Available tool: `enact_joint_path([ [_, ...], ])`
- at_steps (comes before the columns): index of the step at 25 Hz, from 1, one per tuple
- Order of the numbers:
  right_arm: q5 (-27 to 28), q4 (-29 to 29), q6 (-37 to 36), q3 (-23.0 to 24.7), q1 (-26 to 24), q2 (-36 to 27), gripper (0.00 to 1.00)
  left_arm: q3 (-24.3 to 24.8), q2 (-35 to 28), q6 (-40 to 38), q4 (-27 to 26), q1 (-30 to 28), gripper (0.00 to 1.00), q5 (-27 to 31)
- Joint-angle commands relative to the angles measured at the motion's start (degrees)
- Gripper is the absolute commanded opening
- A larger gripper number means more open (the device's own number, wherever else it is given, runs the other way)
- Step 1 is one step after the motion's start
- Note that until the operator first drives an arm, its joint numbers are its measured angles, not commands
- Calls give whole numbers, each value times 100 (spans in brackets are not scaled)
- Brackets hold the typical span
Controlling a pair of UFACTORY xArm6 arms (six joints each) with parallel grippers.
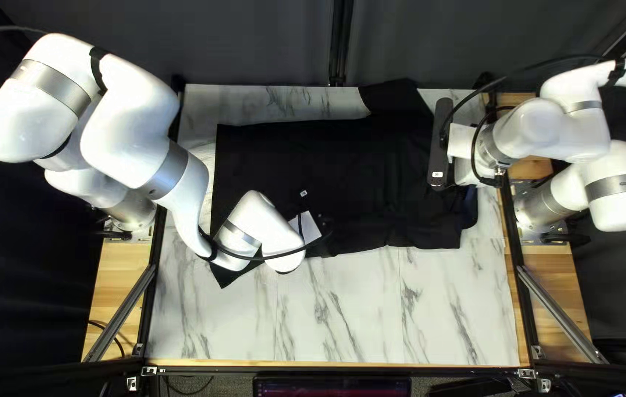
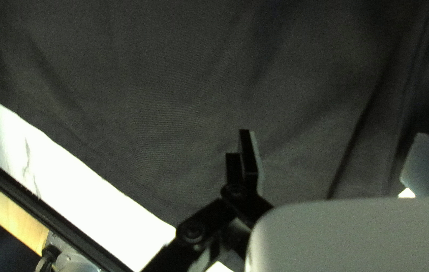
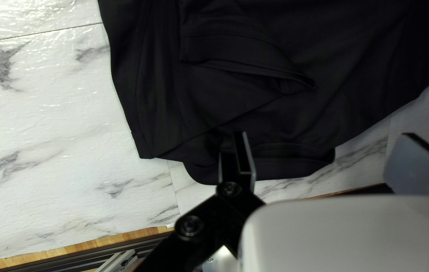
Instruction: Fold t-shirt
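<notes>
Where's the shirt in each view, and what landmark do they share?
Top left view: the shirt lies on the marbled table, nearer its far edge.
Left wrist view: under and ahead of the left gripper.
Right wrist view: ahead of and partly under the right gripper.
Shared landmark: the table.

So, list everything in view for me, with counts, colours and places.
T-shirt: one, black, spread on the table with creases and overlaps
Table: one, white with grey marbling, under the shirt
Wooden surfaces: at least two, light brown, at the table's sides
Diagonal metal bars: two, silver, near the table's near corners
Curtain: dark, behind the far edge; count unclear
Screen: one, dark, beyond the near edge
Cables: several, black, along the arms
Arms: two, white with silver bands, left and right
Grippers: two, black, open, left and right, over the shirt
</notes>
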Motion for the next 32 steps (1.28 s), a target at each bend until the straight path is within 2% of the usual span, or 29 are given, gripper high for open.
enact_joint_path([
  [1, 0, 0, 0, 0, 0, 0, 100, 183, -186, -192, -47, -74, 100, 136],
  [7, 0, 0, 0, 0, 0, 0, 100, 7, -240, -389, -95, -274, 100, 570],
  [11, 0, 0, 0, 0, 0, 0, 100, -6, -216, -487, -106, -349, 100, 645],
  [15, 0, 0, 0, 0, 0, 0, 100, 39, -343, -689, -229, -750, 100, 711],
  [20, 0, 0, 0, 0, 0, 0, 100, 504, -934, -659, -515, -1467, 100, 586],
  [27, 0, 0, 0, 0, 0, 0, 100, 893, -1236, -589, -965, -2328, 100, 241],
  [32, 0, 0, 0, 0, 0, 0, 100, 1097, -1253, -570, -1006, -2516, 100, -117],
])
